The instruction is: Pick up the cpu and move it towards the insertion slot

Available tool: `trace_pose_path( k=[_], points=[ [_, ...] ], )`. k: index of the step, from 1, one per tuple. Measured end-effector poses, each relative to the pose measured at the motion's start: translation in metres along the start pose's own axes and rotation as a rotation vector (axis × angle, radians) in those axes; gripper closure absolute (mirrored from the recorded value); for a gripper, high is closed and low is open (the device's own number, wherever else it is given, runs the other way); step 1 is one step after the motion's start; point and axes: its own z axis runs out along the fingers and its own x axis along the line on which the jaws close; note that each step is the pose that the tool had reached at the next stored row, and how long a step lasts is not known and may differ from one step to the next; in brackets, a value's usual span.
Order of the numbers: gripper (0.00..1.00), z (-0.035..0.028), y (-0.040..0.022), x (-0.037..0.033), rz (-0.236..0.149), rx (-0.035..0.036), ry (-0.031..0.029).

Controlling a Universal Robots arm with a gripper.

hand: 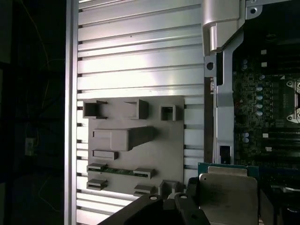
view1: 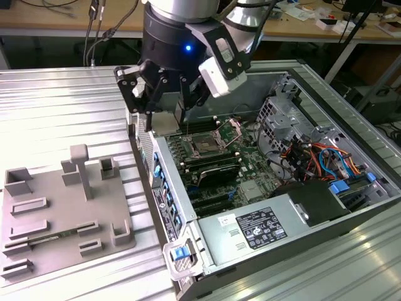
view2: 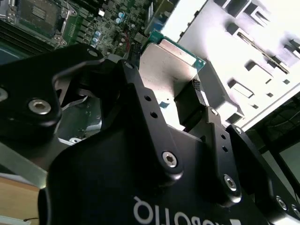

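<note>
Pincer (view1: 164, 103) clamped on cpu (view1: 164, 123), held in air over the case (view1: 294, 251) wall edge, between tray (view1: 62, 207) and board. Cpu (view2: 166, 70) gripped flat by black fingers (view2: 190, 105) on opposite edges in both wrist views, green rim (hand: 227, 167) exposed. Slot (view1: 205, 147) open, near, with free room above.

Grey plastic tray (view1: 69, 210) with raised blocks on ribbed metal table (view1: 56, 106), open computer case (view1: 282, 188) beside it
</note>
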Motion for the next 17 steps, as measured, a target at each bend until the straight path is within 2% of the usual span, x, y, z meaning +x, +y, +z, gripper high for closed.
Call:
trace_pose_path(
  k=[2,3,11,17],
  points=[
    [0.45,-0.0002,-0.0001,-0.0121,0.000,0.0002,0.0001],
    [0.45,-0.0001,-0.0002,-0.0150,0.000,0.0004,0.0000],
    [0.45,-0.0002,-0.0002,-0.0171,0.000,0.0004,0.0000],
    [0.45,-0.0004,-0.0005,-0.0347,0.000,0.0004,0.0000]
  ],
)
